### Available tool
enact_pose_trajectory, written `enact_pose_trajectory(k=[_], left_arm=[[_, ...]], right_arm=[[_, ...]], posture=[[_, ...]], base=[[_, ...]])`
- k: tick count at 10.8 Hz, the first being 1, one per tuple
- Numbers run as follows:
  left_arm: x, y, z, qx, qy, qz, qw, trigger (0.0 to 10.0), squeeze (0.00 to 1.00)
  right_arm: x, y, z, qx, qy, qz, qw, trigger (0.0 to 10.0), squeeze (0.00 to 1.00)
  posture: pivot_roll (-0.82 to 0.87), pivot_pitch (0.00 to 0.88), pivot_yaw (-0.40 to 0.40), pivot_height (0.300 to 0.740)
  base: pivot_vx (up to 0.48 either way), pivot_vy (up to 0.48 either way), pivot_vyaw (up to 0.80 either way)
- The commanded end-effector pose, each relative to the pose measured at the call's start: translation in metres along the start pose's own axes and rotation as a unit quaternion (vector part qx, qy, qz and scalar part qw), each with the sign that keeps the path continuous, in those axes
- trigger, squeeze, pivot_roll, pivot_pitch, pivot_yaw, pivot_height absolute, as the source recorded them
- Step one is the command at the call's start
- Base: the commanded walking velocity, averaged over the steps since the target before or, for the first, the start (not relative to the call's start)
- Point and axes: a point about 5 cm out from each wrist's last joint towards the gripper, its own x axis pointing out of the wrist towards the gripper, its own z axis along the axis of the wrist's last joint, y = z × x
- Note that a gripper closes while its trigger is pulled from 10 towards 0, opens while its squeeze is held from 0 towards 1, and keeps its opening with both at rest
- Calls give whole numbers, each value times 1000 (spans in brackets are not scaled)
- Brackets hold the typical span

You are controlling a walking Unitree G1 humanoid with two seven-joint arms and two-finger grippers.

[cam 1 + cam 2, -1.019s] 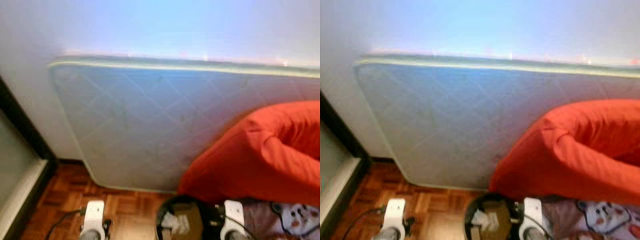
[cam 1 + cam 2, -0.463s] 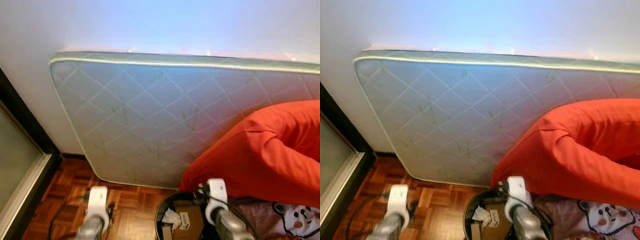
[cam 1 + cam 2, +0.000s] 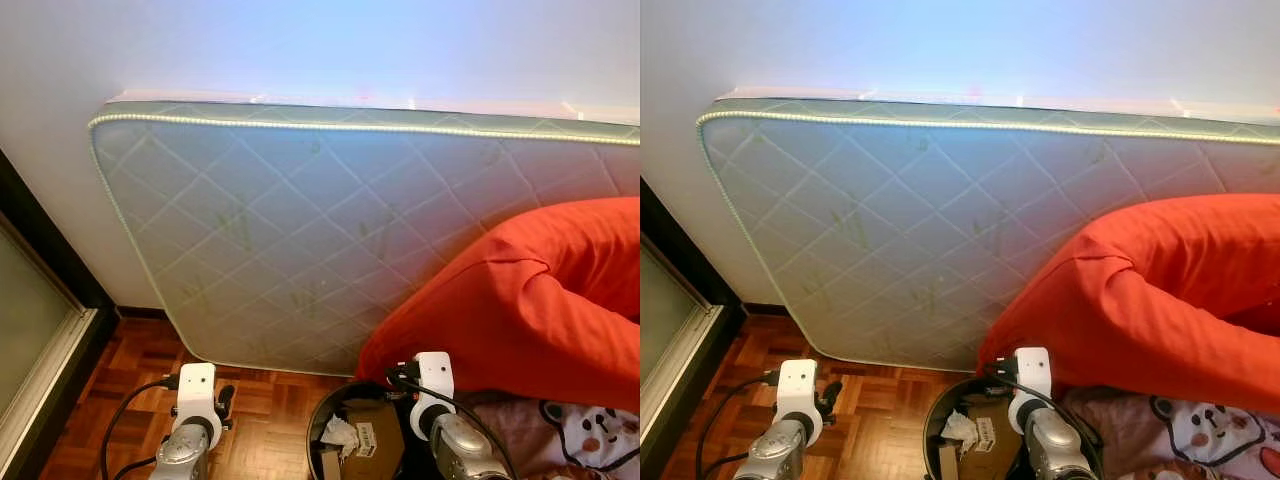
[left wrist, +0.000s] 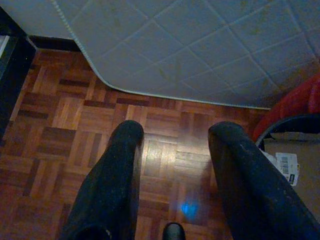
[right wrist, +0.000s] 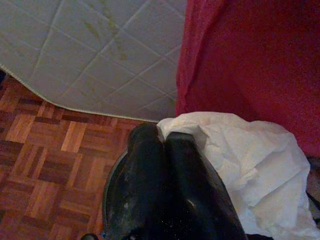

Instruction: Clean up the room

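Note:
A black waste bin (image 3: 322,432) stands on the parquet just below me, with cardboard (image 3: 375,440) and crumpled paper inside. My right gripper (image 5: 162,134) is shut on a crumpled white paper (image 5: 245,160). It hovers at the bin's right rim, close to the red beanbag (image 3: 540,300). My left gripper (image 4: 172,134) is open with nothing between its fingers. It hangs over the bare parquet left of the bin (image 4: 287,121).
A quilted mattress (image 3: 300,230) leans on its side against the white wall ahead. A dark door frame with glass (image 3: 45,300) runs along the left. Patterned fabric with cartoon figures (image 3: 590,435) lies at the lower right. Free parquet (image 3: 140,350) lies between frame and bin.
The view has sharpened and shifted slightly. My right wrist has risen and moved left, from beside the bin to its right rim. The left arm has also risen and shifted.

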Motion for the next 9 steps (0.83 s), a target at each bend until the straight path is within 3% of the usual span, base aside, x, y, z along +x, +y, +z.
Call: enact_pose_trajectory(k=[1, 4, 9], left_arm=[[0, -2, 0, -2, -5, -3, 1000, 10000, 0], [1, -5, 4, -6, -15, -7, 1000, 10000, 0], [1, -10, 5, -6, -17, -15, 1000, 10000, 0]], right_arm=[[-1, 0, -1, 3, -2, 1, 1000, 10000, 0], [0, 3, -4, -8, 16, 13, 1000, 10000, 0], [1, 10, -3, -20, 13, 38, 999, 10000, 0]], posture=[[193, 88, -48, 740], [193, 93, -51, 736], [195, 110, -63, 668]], base=[[0, 0, 0], [0, 0, 0], [0, 0, 0]])
